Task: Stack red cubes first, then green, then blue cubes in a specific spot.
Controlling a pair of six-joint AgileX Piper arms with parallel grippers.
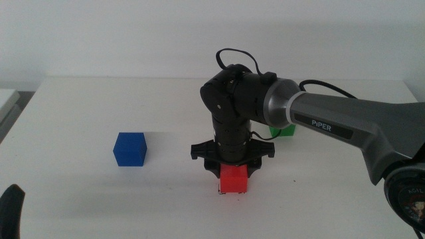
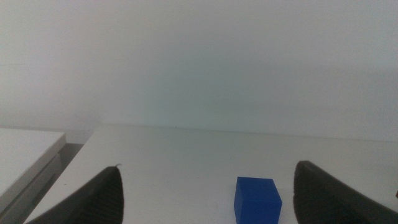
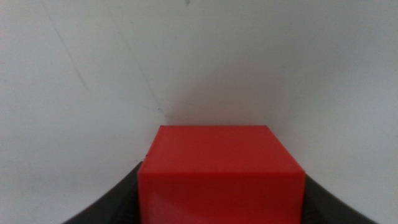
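The white desk (image 1: pixel 80 192) is carrying three cubes: the blue cube (image 1: pixel 129 149) is sitting left of centre, the red cube (image 1: pixel 234 179) at lower centre, and the green cube (image 1: pixel 287 131), mostly hidden, right of centre.

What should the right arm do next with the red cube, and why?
Probably open the right gripper and lift straight up. The red cube sits between its fingers, seemingly resting on the table at the front center. The green cube waits behind the arm; the left gripper idles, open.
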